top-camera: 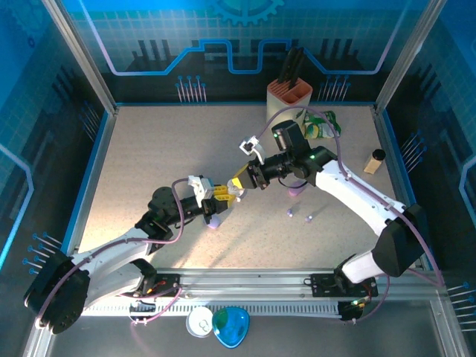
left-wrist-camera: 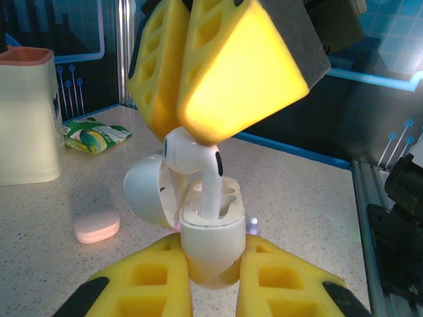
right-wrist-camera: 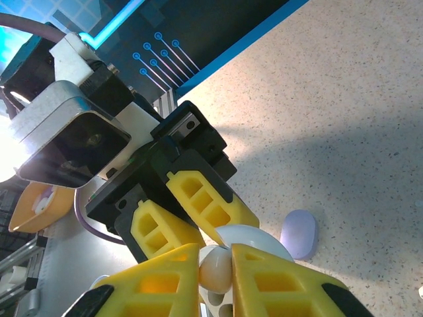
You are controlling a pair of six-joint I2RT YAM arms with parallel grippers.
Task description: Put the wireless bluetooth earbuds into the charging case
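The speckled beige counter (top-camera: 149, 156) carried everything, with the left arm (top-camera: 111, 256) reaching in from 7 o'clock and the right arm (top-camera: 357, 201) from 4 o'clock, meeting just short of the middle. At 1 o'clock on the counter stood a cream holder (top-camera: 288, 100) with an orange rim and dark handles poking out. A green patterned packet (top-camera: 321, 128) lay just beside it toward 3 o'clock, and a small dark-capped bottle (top-camera: 374, 161) sat well apart near the 3 o'clock edge.

The left claw (left-wrist-camera: 210, 281) pinched the white charging case (left-wrist-camera: 208, 241) narrowly between its yellow fingers (left-wrist-camera: 142, 290), holding it above the counter with the rounded lid (left-wrist-camera: 149, 195) swung open toward 12 o'clock. From 12 o'clock in the left wrist view the right claw (left-wrist-camera: 182, 129) gripped the bulb of a glossy white earbud (left-wrist-camera: 195, 157), which bore a small dark oval patch. Its stem stood nearly upright inside one slot of the case. In the right wrist view the same bulb (right-wrist-camera: 215, 271) sat squeezed between that claw's yellow pads (right-wrist-camera: 277, 281).

A pink pebble-shaped case (left-wrist-camera: 97, 226) lay shut on the counter at 3 o'clock from the held case, and a lilac pebble-shaped case (right-wrist-camera: 299, 233) lay under the left claw. Two tiny pastel earbuds (top-camera: 288, 213) rested loose at 5 o'clock from the claws
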